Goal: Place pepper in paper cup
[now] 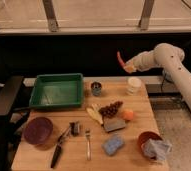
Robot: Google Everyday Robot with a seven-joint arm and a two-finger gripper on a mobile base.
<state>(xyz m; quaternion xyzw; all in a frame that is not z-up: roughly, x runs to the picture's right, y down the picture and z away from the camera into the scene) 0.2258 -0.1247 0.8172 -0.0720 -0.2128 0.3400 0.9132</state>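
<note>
The red-orange pepper (pixel 120 61) hangs in the air, held in my gripper (pixel 127 66), which is shut on its lower end. The gripper is high above the back of the wooden table (pixel 139 125), up and a little left of the off-white paper cup (pixel 134 84). The cup stands upright near the table's back right edge. My white arm (pixel 174 65) reaches in from the right.
A green tray (pixel 56 91) sits at the back left, a small dark metal cup (pixel 96 88) beside it. Mid-table lie a banana piece (pixel 94 114), grapes (pixel 110 107), an orange fruit (pixel 127 115) and sponges. A reddish bowl (pixel 148 141) with cloth is front right; a purple plate (pixel 37 130) front left.
</note>
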